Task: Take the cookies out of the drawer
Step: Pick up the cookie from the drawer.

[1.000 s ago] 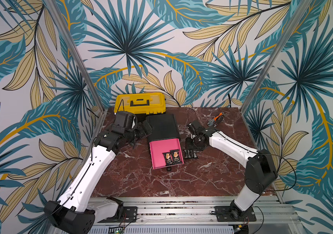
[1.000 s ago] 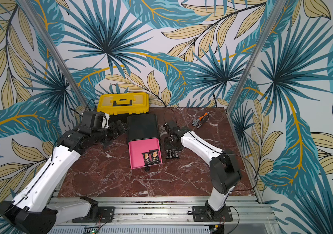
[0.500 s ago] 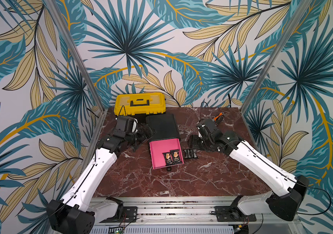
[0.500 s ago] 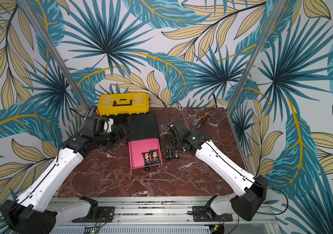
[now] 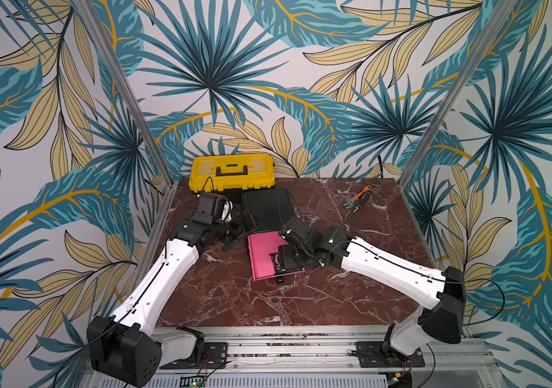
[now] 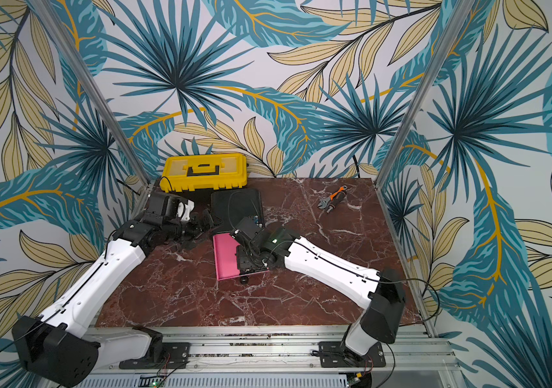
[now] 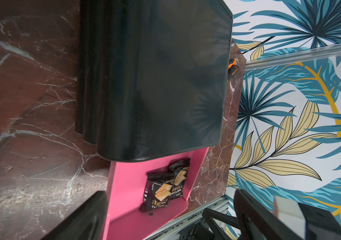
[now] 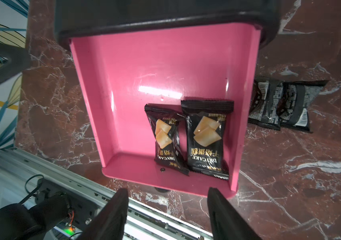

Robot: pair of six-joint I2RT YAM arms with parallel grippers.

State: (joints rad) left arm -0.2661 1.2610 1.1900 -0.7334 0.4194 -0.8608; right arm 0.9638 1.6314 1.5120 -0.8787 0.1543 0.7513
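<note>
Ahead of my right gripper (image 8: pixel 167 191): two black cookies (image 8: pixel 206 141) side by side in the pink drawer (image 8: pixel 144 72), near its front wall, just past my fingertips (image 8: pixel 122 195).
Right jaws: spread, empty, clear of the packets.
Outside the drawer: two more black packets (image 8: pixel 279 104) overlapping on the table (image 8: pixel 310 187).
Left gripper (image 7: pixel 169 193): spread wide, holding nothing.

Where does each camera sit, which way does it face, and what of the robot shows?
Top views: high at the front, looking down on the marble table; left arm and right arm show.
Left wrist: beside the black cabinet, facing across it; open left gripper shows.
Right wrist: above the pink drawer, looking down; open right gripper shows.
Both wrist views share two black cookie packets in the drawer.
</note>
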